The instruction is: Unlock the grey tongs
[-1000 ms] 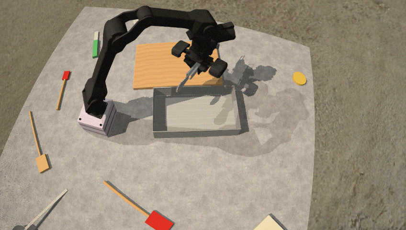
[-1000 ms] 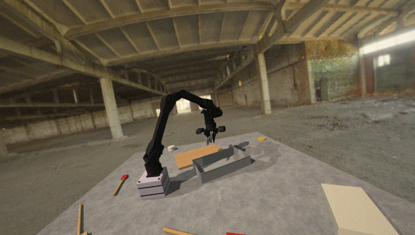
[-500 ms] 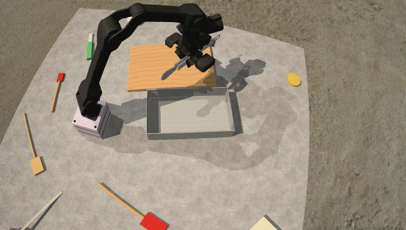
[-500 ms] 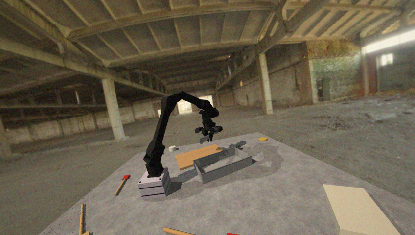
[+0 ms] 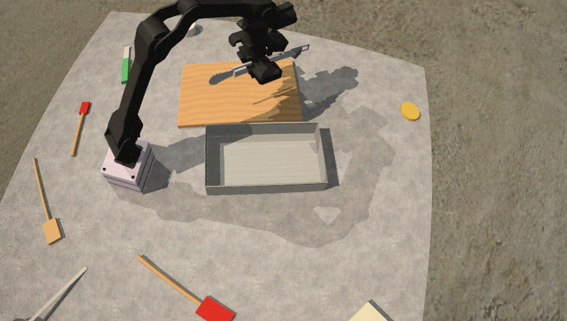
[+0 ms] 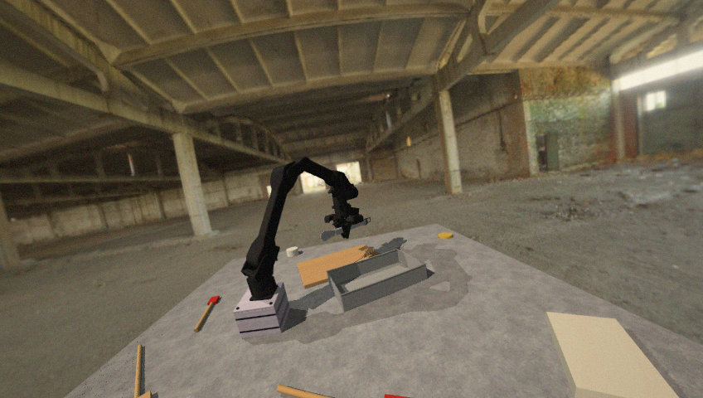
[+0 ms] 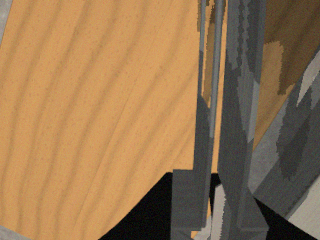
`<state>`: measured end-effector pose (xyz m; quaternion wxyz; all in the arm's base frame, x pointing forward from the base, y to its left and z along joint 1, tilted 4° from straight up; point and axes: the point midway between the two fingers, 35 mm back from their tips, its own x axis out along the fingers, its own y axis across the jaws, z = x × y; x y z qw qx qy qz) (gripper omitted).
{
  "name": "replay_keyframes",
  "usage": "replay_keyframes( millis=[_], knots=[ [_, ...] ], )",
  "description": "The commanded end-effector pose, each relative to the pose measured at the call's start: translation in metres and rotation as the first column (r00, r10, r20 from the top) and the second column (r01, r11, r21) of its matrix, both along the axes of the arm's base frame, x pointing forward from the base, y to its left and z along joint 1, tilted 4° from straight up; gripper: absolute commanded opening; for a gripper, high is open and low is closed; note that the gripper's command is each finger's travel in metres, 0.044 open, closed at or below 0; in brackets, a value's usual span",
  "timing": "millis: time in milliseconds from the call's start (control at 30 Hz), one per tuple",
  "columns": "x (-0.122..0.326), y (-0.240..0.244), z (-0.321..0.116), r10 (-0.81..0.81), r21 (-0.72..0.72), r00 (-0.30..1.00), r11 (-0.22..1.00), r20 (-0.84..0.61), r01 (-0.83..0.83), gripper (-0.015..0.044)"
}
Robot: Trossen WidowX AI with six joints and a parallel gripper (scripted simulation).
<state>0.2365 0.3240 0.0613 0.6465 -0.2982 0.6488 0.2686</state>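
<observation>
Gripping the tongs [image 5: 242, 66] [image 6: 329, 235] [image 7: 240, 110], the fingers [image 5: 265, 71] [image 6: 346, 230] hang visibly above the board [image 5: 218, 95] [image 6: 320, 266] [image 7: 100, 100] only in the exterior view.

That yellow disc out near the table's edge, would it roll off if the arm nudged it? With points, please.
Probably not: the yellow disc [image 5: 409, 110] [image 6: 445, 235] lies flat on its broad face, so a nudge would likely slide it. Being low and wide, it seems unlikely to tip.

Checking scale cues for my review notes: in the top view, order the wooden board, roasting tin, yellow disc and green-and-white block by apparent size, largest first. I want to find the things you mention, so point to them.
1. Roasting tin [image 5: 262, 190] [image 6: 385, 287] and wooden board [image 5: 222, 99] [image 6: 320, 266]: too alike to rank
2. Green-and-white block [image 5: 125, 69] and yellow disc [image 5: 409, 111] [image 6: 445, 235]: also too close to rank
</observation>
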Motion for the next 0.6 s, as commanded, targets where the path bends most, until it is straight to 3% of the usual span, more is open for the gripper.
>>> replay_keyframes(
  millis=[0,567],
  knots=[
    [-0.014,0.015,0.002,-0.096,0.012,0.995,0.995,0.003,0.096,-0.015],
    [-0.073,0.056,0.0,-0.418,0.019,0.908,0.908,0.005,0.418,-0.015]
  ],
)
